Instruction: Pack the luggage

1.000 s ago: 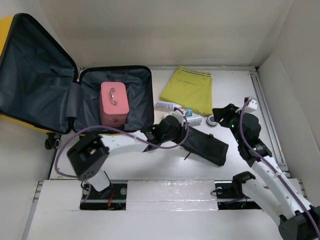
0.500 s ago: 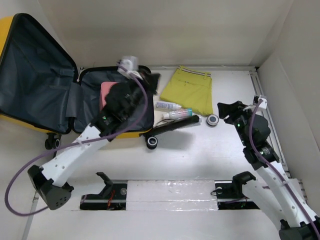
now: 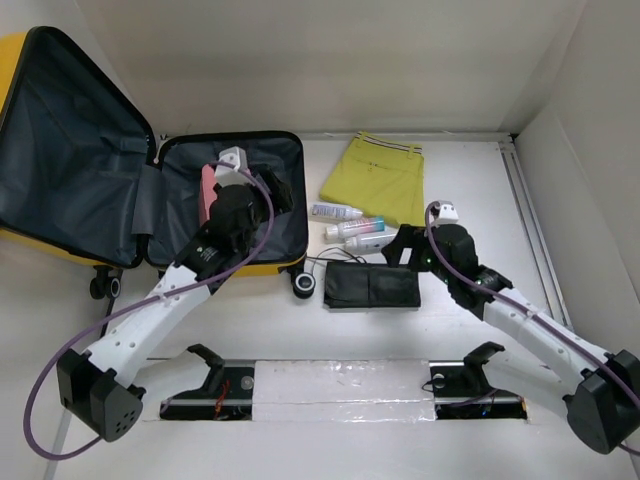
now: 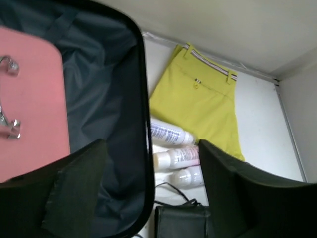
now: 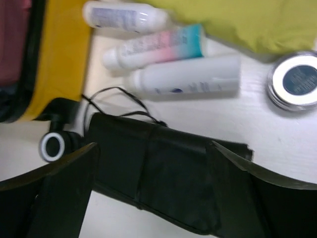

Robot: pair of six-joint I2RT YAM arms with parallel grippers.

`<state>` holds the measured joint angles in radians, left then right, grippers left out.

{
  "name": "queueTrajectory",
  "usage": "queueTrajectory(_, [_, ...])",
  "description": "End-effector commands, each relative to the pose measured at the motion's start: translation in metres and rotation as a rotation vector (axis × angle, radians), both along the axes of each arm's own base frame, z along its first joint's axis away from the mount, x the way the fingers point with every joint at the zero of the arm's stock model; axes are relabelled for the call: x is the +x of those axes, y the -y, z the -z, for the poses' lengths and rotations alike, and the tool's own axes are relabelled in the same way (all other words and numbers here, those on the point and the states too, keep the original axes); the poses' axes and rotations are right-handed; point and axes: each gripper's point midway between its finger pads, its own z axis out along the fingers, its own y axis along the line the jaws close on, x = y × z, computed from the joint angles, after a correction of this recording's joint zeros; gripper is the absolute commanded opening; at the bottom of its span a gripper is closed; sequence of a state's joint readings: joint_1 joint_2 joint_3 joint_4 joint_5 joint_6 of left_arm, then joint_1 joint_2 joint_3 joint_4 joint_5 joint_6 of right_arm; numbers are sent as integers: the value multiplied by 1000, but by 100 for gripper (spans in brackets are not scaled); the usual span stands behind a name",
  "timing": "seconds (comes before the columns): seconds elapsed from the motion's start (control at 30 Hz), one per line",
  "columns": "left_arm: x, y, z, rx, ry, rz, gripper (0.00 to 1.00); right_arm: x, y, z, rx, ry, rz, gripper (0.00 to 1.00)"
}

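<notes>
1. So: the large glossy yellow hard-shell luggage (image 3: pixel 70 140) with dark grey lining lies open at the table's left. Its lid is propped up at far left and the base half lies beside it. It sits on spinner wheels, so a shove on the rim could roll it.
2. The yellow-green folded shorts (image 3: pixel 385 180) lie flat on the white table (image 3: pixel 300 330), right of the luggage, not packed.
3. A small pink box-shaped case (image 4: pixel 29 99) with a metal handle sits in the base half and fills much of it. My guess is the next item may ride up on the rim.
4. A black folded fabric pouch (image 3: pixel 372 286) lies on the table near the luggage's front wheel (image 3: pixel 304 284), with a thin black cord (image 5: pixel 116 96) trailing from it. It looks limp and is likely to sag or unfold when lifted, and the cord could snag that wheel.
5. My left claw (image 4: pixel 151 148) hangs over the base half's right rim, fingers apart, holding nothing. Parked there, it blocks my other arm's way in, so a clash is possible.
6. My right claw (image 5: pixel 153 148) hovers just above the pouch, fingers spread wide, nothing clamped.
7. Three small plastic toiletry bottles (image 5: pixel 183 79) lie side by side just beyond the pouch. A low finger could send them rolling.
8. A small round lidded tin (image 5: pixel 296 82) sits beside the bottles and runs the same risk.
</notes>
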<state>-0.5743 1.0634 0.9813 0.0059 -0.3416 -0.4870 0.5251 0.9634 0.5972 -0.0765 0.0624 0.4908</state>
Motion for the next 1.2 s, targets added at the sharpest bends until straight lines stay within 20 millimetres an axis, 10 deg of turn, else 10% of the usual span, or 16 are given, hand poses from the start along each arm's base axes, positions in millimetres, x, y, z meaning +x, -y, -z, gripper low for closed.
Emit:
queueTrajectory(0.0, [-9,-16,5,-59,-8,-74,72,-6,27,26,-57,-73,140,94])
queueTrajectory(0.47, [40,16,82,-58,-126,-40,71,-34,30,108,175,-364,210,93])
queueTrajectory(0.7, [57,18,119,-24,-190,-54,62,-32,21,122,235,-387,197,66])
queueTrajectory(0.73, [59,17,124,-14,-200,-64,60,-28,21,118,258,-380,201,35])
queueTrajectory(0.83, [64,3,138,13,-223,-135,45,-25,23,114,275,-350,204,0])
queueTrajectory(1.17, [58,-51,199,181,-369,-327,19,-16,22,-6,340,-23,119,0])
